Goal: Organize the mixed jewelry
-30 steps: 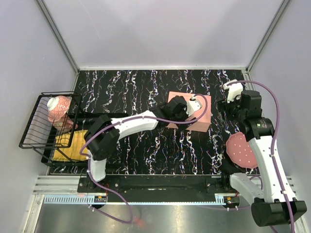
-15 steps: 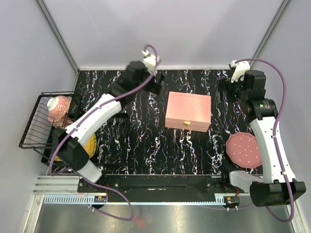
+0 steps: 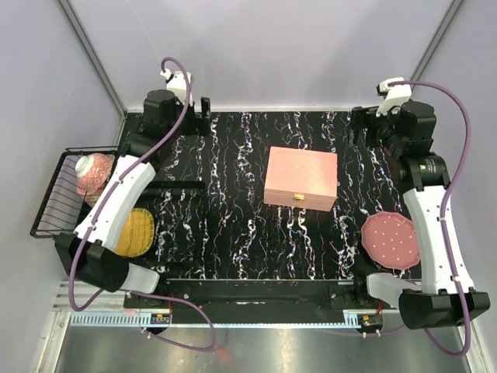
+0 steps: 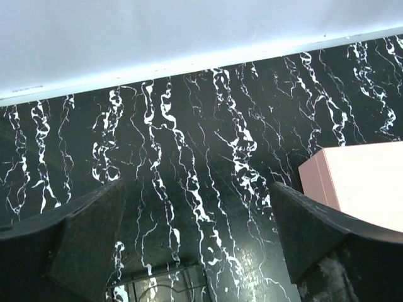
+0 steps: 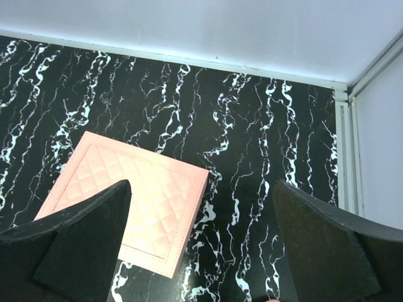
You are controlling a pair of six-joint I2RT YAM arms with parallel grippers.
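The left tool hangs at the 11 o'clock corner of the bench with its jaws spread wide and nothing between them. The right tool is likewise spread and empty at the 1 o'clock corner. Both are well apart from everything else on the marbled top.

The pink box sits a little toward 3 o'clock from the middle, lid shut, its small gold clasp facing 6 o'clock. The dotted pink disc lies near the 4 o'clock edge, apart from the box and bare as far as the overhead view shows. A wire rack stands at 9 o'clock.

The mixed jewelry is nowhere to be seen — no ring, no strand on the disc, on the lid or on the open bench, though the white veining could hide something that small. It may lie inside the closed box, but that cannot be told from here. If so, the sorting looks essentially done, with nothing left in the open. If not, nothing visible has been started — the lid would first have to come up.
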